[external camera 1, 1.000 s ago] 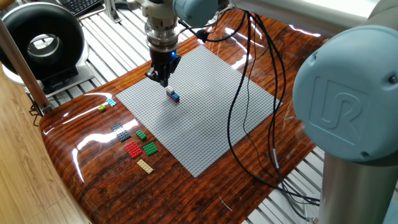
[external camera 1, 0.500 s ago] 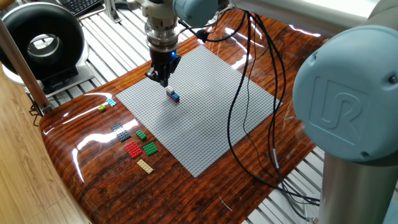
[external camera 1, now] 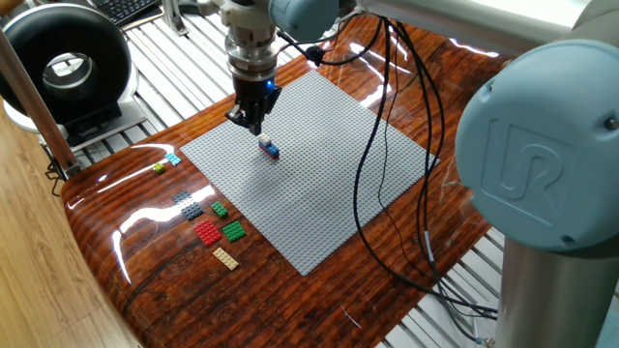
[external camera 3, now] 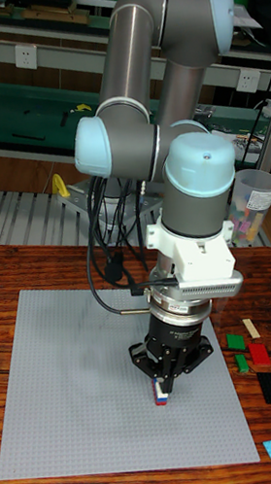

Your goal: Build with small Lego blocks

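So far only one small blue-and-red stack point(external camera 1: 270, 149) seated near baseplate point(external camera 1: 319, 193) centre, hand point(external camera 1: 253, 122) just above it, grip state not discernible; red point(external camera 1: 206, 232), green point(external camera 1: 233, 230), tan point(external camera 1: 225, 258) and grey point(external camera 1: 189, 206) blocks unplaced on desk point(external camera 1: 164, 261) beside baseplate's edge.

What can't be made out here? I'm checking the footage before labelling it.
- Gripper jaws, open or shut: both views, too small and dark.
- Block stack on the baseplate, brick count: too small; partly behind the fingers in the tall view.
- Dark loose blocks: stud details blurred.
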You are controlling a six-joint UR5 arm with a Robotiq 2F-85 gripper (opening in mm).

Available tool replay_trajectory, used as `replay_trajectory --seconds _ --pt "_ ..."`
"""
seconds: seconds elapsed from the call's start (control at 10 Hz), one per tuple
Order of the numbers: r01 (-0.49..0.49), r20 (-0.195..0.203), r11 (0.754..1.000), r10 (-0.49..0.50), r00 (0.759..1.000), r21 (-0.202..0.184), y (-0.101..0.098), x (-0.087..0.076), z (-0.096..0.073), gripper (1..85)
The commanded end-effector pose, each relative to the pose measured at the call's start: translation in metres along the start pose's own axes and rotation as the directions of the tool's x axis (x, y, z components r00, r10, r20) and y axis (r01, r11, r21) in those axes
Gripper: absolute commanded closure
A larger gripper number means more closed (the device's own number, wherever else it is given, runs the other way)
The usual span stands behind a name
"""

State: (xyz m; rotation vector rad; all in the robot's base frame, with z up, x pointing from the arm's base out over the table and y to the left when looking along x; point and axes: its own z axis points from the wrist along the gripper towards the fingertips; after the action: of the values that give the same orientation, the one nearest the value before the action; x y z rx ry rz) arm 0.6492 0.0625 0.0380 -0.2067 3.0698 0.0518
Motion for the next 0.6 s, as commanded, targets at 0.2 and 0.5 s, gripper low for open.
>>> replay_trajectory --seconds 0.2,0.5 --pt "-0.005 0.003 1.000 0.005 1.000 -0.015 0.0021 -0.0027 0.0043 84.3" --pt "-0.005 0.007 1.000 0.005 1.000 -0.014 0.0051 -0.0035 0.0098 84.3"
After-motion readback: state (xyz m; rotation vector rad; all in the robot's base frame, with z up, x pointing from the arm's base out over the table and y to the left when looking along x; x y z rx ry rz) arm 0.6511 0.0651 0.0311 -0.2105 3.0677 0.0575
